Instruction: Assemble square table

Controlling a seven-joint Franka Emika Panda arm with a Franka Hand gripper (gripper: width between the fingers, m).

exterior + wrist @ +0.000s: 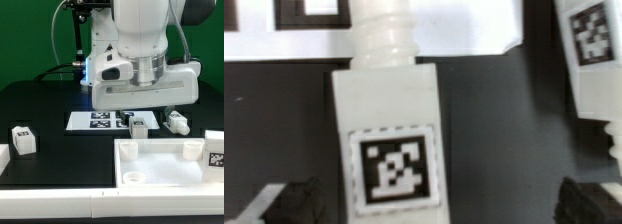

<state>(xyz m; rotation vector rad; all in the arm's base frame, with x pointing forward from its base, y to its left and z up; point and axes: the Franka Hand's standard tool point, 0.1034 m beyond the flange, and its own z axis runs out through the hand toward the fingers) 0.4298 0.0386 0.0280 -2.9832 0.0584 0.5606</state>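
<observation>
Tabletop [165,165], at five o'clock in the exterior view, appears to hold just one leg, so we judge fitting barely begun. Gripper [434,208] hangs parted over one leg [393,120], gripping nothing.

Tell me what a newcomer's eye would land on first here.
The bulky white arm fills the middle of the exterior view, hanging low over the marker board. In the wrist view a white, tagged leg lies between the open fingers. The square tabletop sits at the exterior view's lower right.
</observation>
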